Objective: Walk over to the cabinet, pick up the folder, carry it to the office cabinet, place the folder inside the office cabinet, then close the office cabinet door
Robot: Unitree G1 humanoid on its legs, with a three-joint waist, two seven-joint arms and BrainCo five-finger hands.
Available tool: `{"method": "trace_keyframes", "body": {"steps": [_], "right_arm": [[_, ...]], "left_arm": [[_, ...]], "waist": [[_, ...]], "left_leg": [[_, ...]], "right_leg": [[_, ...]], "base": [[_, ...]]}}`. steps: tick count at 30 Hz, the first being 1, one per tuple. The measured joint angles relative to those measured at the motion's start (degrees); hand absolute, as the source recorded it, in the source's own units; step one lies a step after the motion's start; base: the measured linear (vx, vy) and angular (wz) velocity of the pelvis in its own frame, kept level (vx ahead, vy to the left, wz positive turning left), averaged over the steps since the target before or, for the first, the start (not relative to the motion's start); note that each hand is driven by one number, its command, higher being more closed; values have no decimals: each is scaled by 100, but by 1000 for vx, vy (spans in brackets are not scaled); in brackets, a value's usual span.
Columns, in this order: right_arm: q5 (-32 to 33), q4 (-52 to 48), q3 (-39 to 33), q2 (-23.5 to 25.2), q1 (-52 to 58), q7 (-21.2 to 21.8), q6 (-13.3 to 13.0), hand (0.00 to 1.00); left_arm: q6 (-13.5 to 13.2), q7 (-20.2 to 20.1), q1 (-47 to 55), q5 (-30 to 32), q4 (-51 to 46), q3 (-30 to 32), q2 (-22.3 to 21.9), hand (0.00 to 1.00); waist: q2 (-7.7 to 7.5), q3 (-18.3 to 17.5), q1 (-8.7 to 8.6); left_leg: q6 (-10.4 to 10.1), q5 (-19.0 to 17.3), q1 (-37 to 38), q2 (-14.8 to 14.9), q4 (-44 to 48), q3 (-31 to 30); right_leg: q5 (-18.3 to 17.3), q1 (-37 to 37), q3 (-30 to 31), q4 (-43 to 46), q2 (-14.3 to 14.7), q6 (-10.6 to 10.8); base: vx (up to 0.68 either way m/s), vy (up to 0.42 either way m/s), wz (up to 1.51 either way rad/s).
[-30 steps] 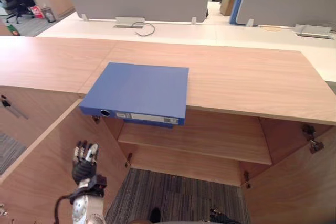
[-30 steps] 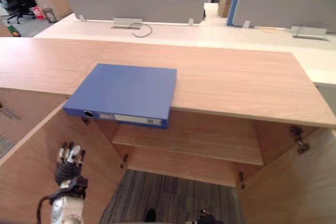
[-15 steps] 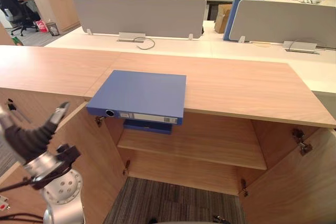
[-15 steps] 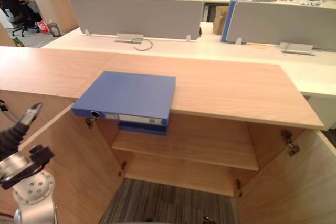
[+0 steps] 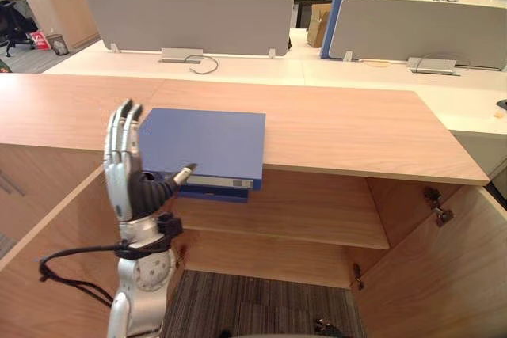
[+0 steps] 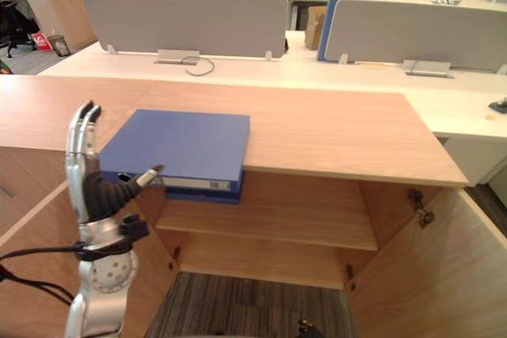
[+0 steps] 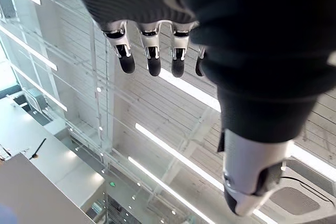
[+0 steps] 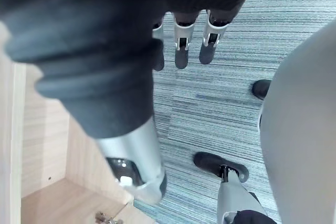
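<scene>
Plainly, the left hand's fingers (image 5: 119,128) are straight and close side by side, pointing up, with the thumb stuck out sideways toward the blue folder (image 5: 207,140); they hold nothing. The left hand (image 5: 133,191) stands upright just before the folder's near left corner. Its thumb tip shows across the folder's spine, but whether it touches cannot be told. In its wrist view the same straight fingers point at ceiling light strips (image 7: 173,166). The right hand (image 8: 94,51) hangs low, its fingers (image 8: 181,56) loose, straight and empty, pointing down at the grey striped carpet (image 8: 220,98) beside a wooden panel. The folder lies flat on the wooden cabinet top (image 5: 356,128), spine toward the robot and jutting a little over the front edge. Below it the open cabinet (image 5: 317,187) shows a bare shelf (image 5: 301,219), with the left door (image 5: 55,267) and the right door (image 5: 444,267) swung outward. Behind stand white desks (image 5: 372,77) with grey dividers (image 5: 190,21).
</scene>
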Motion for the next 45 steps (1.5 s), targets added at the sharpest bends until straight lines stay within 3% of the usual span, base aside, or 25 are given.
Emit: {"method": "trace_keyframes", "body": {"steps": [10,22,28,33,45], "right_arm": [[-3,13,501,-8,-30,4,-51,0],[-3,122,758,14,-100,5,-56,0],[-5,121,935,33,-101,1,-57,0],[-8,102,1012,53,-115,1,-60,0],[-24,92,1185,55,-214,-7,-160,0]], "left_arm": [[-288,-178,1,104,24,-383,651,0],[-324,-236,-8,204,254,-420,1013,0],[-269,-236,-42,443,732,-420,1183,0],[-121,-207,-471,813,1540,-412,1600,0],[82,-199,-932,1337,2339,-443,1897,0]], "waist": [[-17,-90,-9],[-65,-150,-19],[-106,-201,-33],[-80,-185,-37],[-59,-31,-138]], "left_leg": [[-2,-1,0,13,-2,47],[-2,-1,-2,24,-2,69],[-3,-2,3,48,-2,117],[-15,5,18,90,-15,106],[-73,-34,59,94,-17,105]], "right_leg": [[8,-47,60,10,-2,-2],[15,-54,87,0,3,-7],[28,-68,121,0,16,-23],[30,-63,95,-11,64,-26],[30,31,79,-124,76,-26]], "base": [[-36,14,-3],[-6,2,0],[-20,4,-3],[0,0,0],[0,0,0]]}}
